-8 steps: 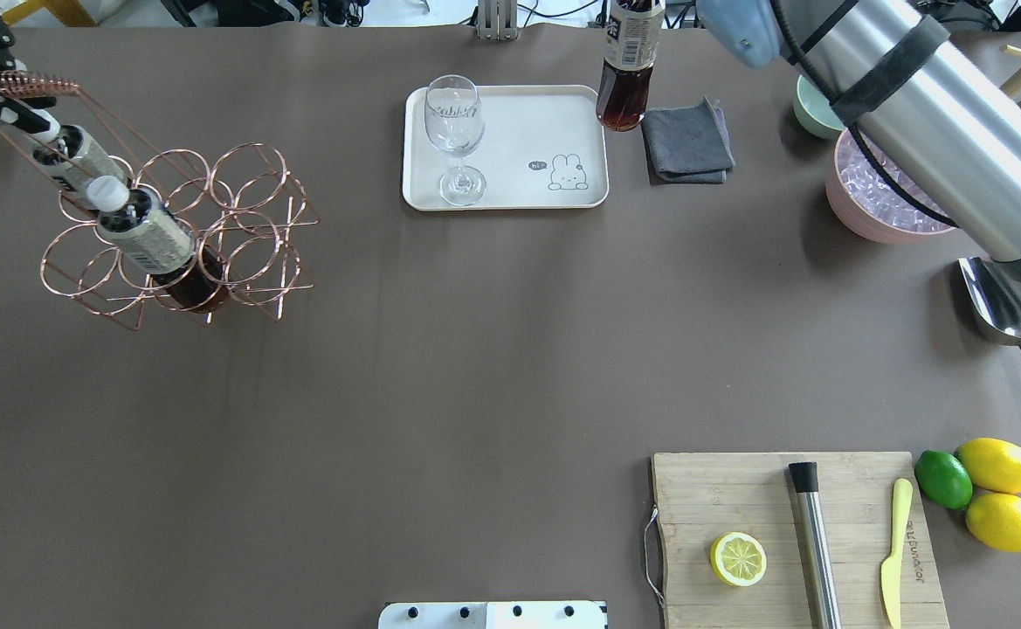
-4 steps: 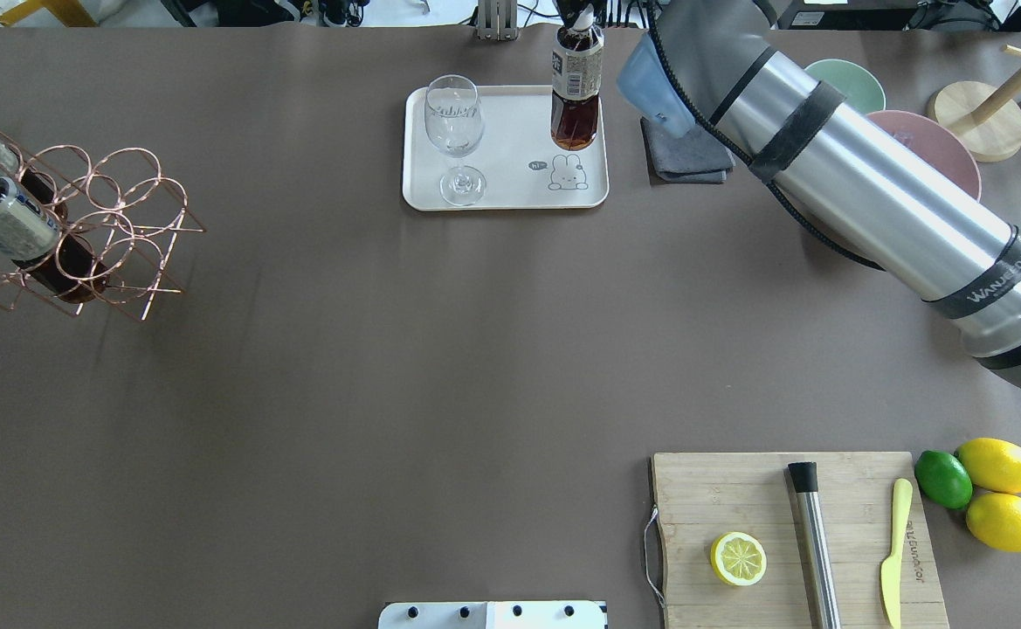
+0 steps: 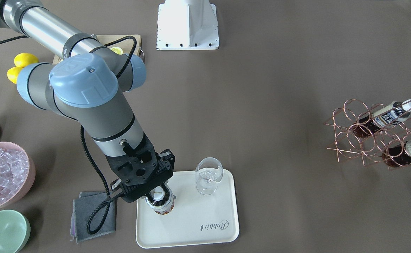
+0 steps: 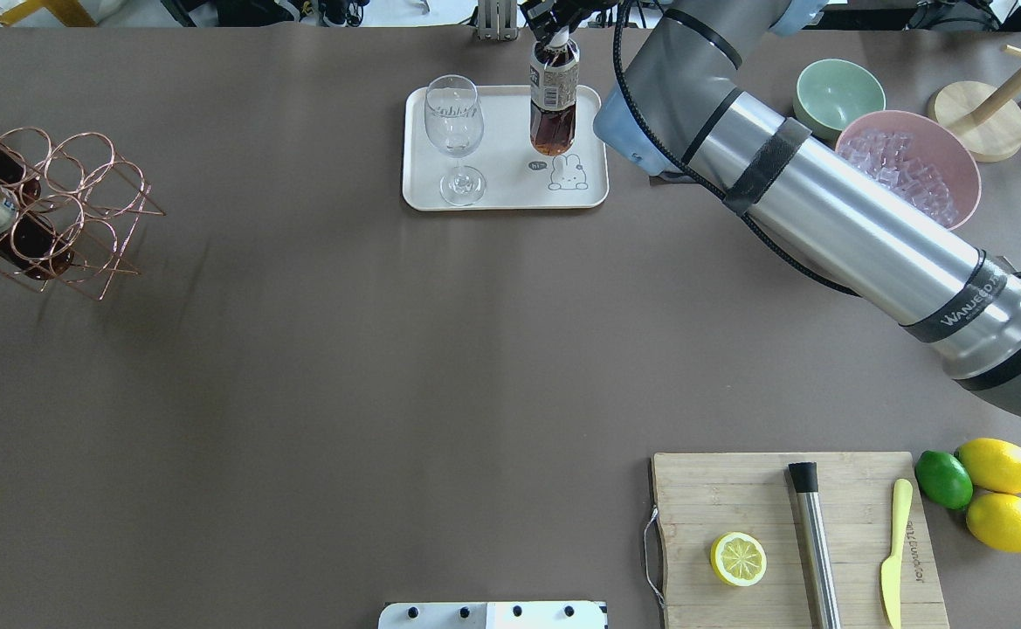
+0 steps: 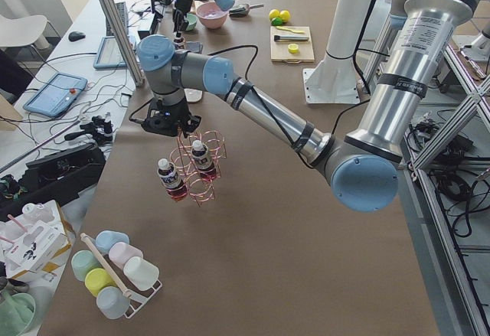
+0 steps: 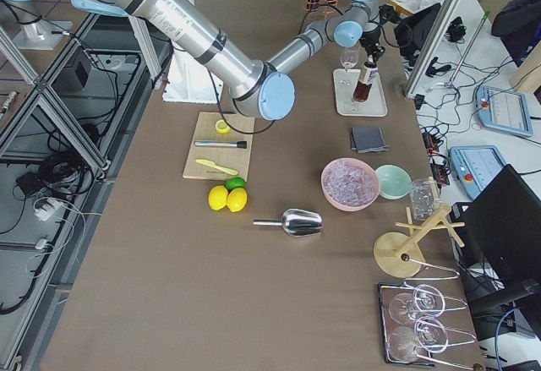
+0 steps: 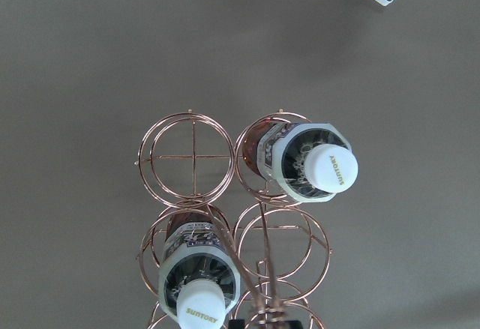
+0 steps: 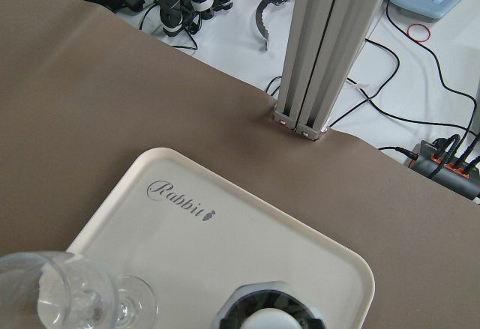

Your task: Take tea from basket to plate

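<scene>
The tea [image 4: 554, 114] was seen upright over the plate [image 4: 510, 188], toward the plate's far edge and the robot's right side, just beyond the small cartoon drawing printed there. Whether its base rested on the plate or hung just clear of it could not be told. Its white cap was clamped between the fingers of the right gripper [image 4: 555, 35], which was held at a tilt above it. In the right wrist view the cap was shown at the bottom edge, with the plate's "Rabbit" script beyond it.

A stemmed glass [image 4: 455, 131] was stood on the plate too, apart from the tea, on the plate's left side. A grey cloth [image 3: 94, 211] was laid just beside the plate's right edge. Farther right of the plate, a green bowl [image 4: 833, 96] and a pink bowl of ice [image 4: 907, 166] were set side by side.

Well to the left of the plate the basket [image 4: 47, 210] was seen, tilted in the overhead view. Two other bottles [image 7: 307, 165] were lodged in diagonally neighbouring ring cells. The left gripper [image 5: 170, 120] was placed directly over the basket's handle; its fingers were closed on it.

Nearer the robot than the plate, and to its right, a cutting board [image 4: 789, 533] was laid.
</scene>
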You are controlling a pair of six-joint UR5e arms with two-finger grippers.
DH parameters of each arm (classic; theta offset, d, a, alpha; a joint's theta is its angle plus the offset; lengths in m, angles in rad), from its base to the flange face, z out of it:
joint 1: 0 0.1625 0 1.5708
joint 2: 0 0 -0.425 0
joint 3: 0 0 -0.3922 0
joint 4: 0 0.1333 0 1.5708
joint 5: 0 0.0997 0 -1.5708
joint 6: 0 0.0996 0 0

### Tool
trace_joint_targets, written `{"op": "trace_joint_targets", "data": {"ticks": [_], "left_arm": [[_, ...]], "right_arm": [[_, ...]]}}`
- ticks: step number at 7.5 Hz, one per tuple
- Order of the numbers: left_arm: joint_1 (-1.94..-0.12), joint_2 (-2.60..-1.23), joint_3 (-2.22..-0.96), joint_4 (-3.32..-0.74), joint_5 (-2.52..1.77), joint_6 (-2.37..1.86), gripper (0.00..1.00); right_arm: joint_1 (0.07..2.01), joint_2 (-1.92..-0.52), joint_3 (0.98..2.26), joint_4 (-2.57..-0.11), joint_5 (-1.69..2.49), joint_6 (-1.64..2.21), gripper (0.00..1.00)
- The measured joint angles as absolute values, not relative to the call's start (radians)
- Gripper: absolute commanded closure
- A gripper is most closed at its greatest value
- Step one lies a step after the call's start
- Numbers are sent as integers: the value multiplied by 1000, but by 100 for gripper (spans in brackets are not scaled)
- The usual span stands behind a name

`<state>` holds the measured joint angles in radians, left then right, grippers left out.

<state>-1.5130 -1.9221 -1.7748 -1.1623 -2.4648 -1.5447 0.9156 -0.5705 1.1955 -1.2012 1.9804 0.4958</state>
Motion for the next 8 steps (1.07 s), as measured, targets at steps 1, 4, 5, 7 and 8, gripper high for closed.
{"op": "trace_joint_targets", "data": {"ticks": [1, 4, 5, 7, 8], "left_arm": [[-1526, -1929, -1724, -1184, -2465, -1514, 100], [-1542, -1989, -1559, -1270, -2458, -1492, 100], [-1543, -2009, -1522, -1285, -2441, -1499, 100], [-1543, -2050, -1429, -1342, -2426, -1557, 100], [-1543, -2060, -1388, -1384, -2424, -1582, 100]], "right_arm": [[910, -571, 1191, -1186, 1966, 500, 100], [899, -577, 1185, -1136, 1949, 503, 100], [897, -579, 1178, -1118, 1948, 504, 100], [893, -588, 1166, -1081, 1937, 507, 100], [892, -593, 1165, -1072, 1934, 508, 100]]}}
